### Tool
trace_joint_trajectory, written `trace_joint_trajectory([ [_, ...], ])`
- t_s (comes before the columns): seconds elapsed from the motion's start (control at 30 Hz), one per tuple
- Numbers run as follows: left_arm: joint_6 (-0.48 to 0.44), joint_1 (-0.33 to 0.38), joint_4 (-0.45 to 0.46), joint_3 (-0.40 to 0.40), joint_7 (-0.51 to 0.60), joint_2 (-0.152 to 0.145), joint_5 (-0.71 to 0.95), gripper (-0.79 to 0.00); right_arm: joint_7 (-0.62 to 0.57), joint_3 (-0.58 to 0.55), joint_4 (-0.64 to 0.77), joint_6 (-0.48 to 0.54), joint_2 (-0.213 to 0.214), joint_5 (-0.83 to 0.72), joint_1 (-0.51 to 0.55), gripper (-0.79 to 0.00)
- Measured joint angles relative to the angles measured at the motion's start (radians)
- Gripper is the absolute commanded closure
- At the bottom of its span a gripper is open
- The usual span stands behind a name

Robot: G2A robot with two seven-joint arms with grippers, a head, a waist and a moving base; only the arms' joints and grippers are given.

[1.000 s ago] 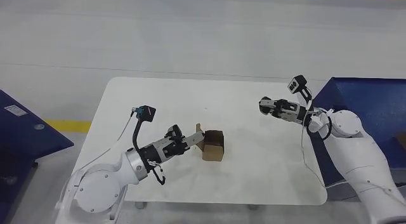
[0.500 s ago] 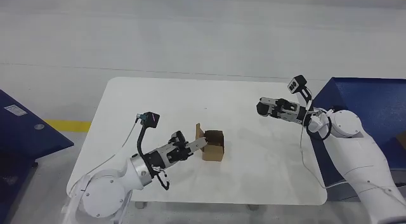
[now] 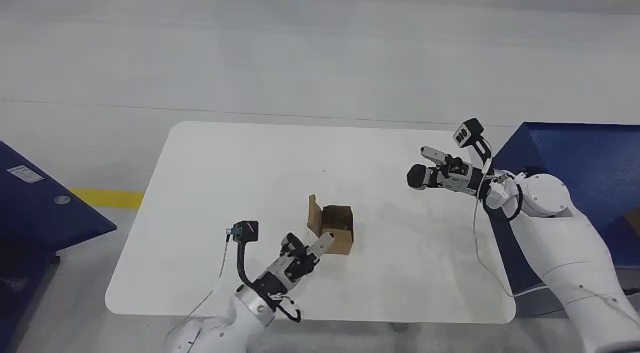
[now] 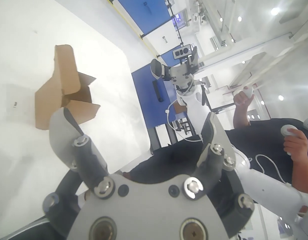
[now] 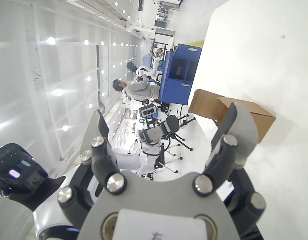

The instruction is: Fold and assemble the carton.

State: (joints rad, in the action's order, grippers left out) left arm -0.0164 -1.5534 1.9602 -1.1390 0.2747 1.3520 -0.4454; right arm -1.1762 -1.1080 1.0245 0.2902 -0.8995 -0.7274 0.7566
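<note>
- Now, on the white table (image 3: pixel 230 183), a brown carton (image 3: pixel 335 225), a little toward 6 o'clock from the middle.
- Open on top and dark inside, with one flap standing up at the 10 o'clock corner.
- From the left wrist view, more flaps folded out in different ways around the open end.
- Left gripper (image 3: pixel 318 244) at the carton's 7 o'clock corner, just beside it, low over the table near the 6 o'clock edge.
- Jaws wide apart, with nothing between them.
- One finger tip right by a low flap; touching or not, too hard to tell.
- Right gripper (image 3: pixel 420 165) out at 3 o'clock from the carton, well apart from it, up over the 3 o'clock side of the table.
- Jaws apart there too, holding nothing, with the open end facing 9 o'clock, toward the carton.
- Bare white table top between the right gripper and the carton.
- Blue bin (image 3: pixel 590 153) just past the table's 3 o'clock edge.
- Blue cabinet (image 3: pixel 40 208) off the 9 o'clock side, near the table but not touching it.
</note>
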Motion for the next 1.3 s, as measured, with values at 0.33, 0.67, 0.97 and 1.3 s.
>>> trace_joint_trajectory([
  [0.33, -0.074, 0.137, -0.197, 0.053, -0.015, -0.009, -0.401, -0.785, 0.0, 0.0, 0.0, 0.0, 0.0, 0.0, 0.0, -0.785],
  [0.67, -0.02, 0.226, -0.371, 0.093, -0.07, 0.009, -0.41, -0.366, 0.0, 0.0, 0.0, 0.0, 0.0, 0.0, 0.0, -0.785],
  [0.97, 0.035, 0.242, -0.424, 0.096, -0.075, 0.018, -0.378, 0.0, 0.0, 0.0, 0.0, 0.0, 0.0, 0.0, 0.0, -0.785],
  [1.3, -0.02, 0.216, -0.363, 0.084, -0.059, 0.017, -0.316, 0.0, 0.0, 0.0, 0.0, 0.0, 0.0, 0.0, 0.0, -0.785],
])
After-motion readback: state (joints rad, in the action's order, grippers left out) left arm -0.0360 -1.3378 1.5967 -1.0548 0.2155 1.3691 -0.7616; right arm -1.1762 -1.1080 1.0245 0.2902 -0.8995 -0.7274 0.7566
